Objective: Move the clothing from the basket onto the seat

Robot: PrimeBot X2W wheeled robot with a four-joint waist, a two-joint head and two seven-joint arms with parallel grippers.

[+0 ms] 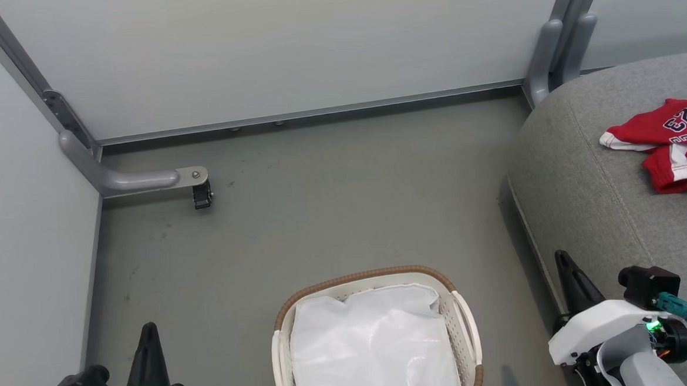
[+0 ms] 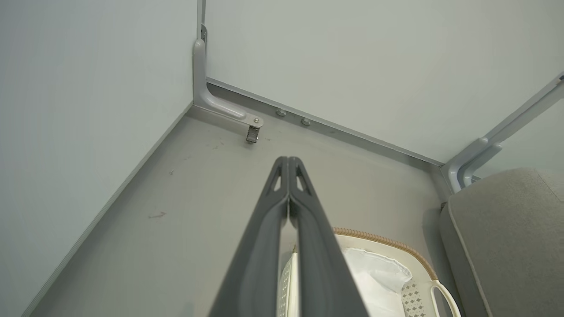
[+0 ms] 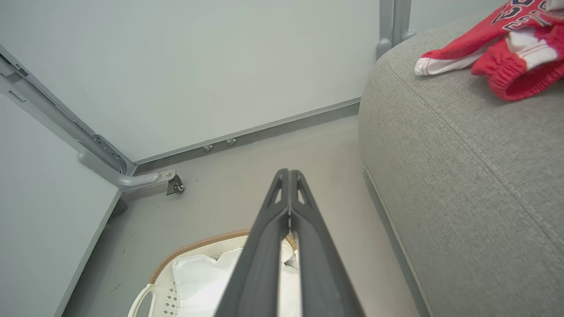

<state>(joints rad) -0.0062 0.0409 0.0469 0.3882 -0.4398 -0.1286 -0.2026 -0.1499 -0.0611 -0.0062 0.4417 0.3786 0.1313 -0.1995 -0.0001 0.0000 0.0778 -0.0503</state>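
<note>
Closed, empty left claw (image 2: 287,159) and right claw (image 3: 288,171) either side of basket (image 1: 359,274); clothing (image 1: 664,135) on seat (image 1: 584,192), well apart from both.

The grey floor (image 1: 321,217) carries the white basket (image 1: 359,276) (brown woven rim), standing near the seat (image 1: 583,174). The seat, a grey fabric cushion, bears the red clothing (image 1: 664,135) in a crumpled heap.

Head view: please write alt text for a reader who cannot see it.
A white, brown-rimmed basket stands on the grey floor, showing its white liner. Red clothing lies on the grey seat at the right. The left tool and right tool, both shut, sit at the lower corners.
</note>
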